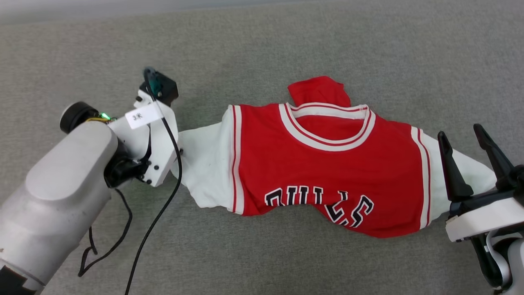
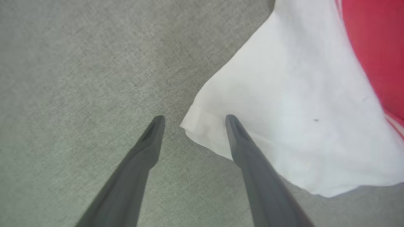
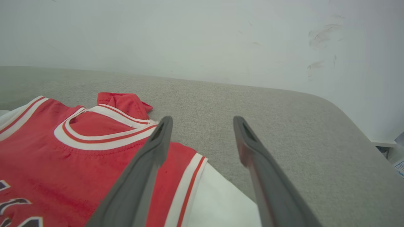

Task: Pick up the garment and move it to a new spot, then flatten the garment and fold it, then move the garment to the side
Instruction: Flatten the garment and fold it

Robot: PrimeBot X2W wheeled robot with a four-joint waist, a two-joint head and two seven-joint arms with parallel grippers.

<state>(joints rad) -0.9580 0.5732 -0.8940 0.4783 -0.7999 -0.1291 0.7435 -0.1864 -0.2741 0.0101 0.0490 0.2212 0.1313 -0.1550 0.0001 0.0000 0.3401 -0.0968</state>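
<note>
Left end effector (image 2: 194,117) (jaws spread) hangs over the garment's (image 2: 300,110) white sleeve corner.

A grey cloth surface (image 1: 262,37) spreads across the head view; its weave is fine and even, with faint lighter patches; along the top edge of that view runs a paler strip (image 1: 123,8), blurred. In the right wrist view the surface ends in a rounded corner on the right; behind it stands a white wall (image 3: 157,34); the wall has dark scuff marks (image 3: 325,31) in its upper right part; at the far right edge, below the corner, are small pale things (image 3: 396,154), too cut off to tell.
</note>
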